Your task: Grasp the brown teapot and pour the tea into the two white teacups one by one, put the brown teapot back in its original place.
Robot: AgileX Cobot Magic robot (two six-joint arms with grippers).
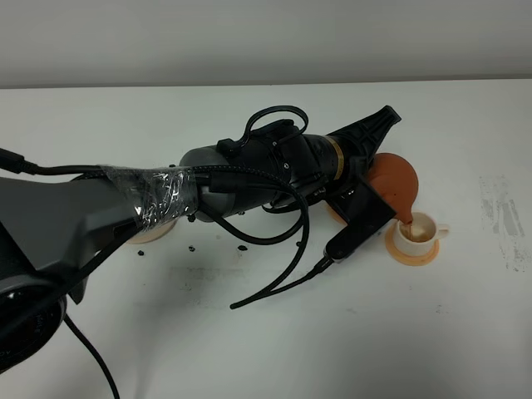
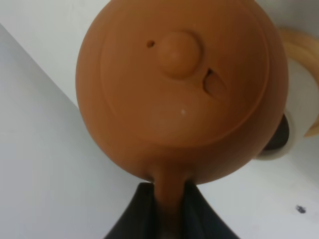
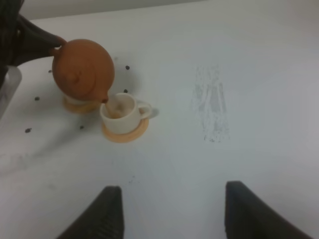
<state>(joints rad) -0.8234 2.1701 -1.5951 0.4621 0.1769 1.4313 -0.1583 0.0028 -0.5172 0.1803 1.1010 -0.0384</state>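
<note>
Clamped teapot (image 1: pixel 396 178) by its straight handle (image 2: pixel 168 183) in left gripper (image 2: pixel 167 211), tipped above cup (image 1: pixel 420 231) on coaster (image 1: pixel 411 255), pouring tea (image 1: pixel 408 218). Hung right gripper (image 3: pixel 169 211) well apart, jaws spread. Judged clay heavy, brittle; handle safest hold.

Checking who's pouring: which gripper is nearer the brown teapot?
Left. The left gripper holds the brown teapot by its handle; the right gripper stands open, well clear of it.

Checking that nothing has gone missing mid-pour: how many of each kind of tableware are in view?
Brown teapot: 1
White teacups: 2, one mostly hidden under the teapot
Orange coasters: 2
Beige saucer: 1
Total: 6
</note>
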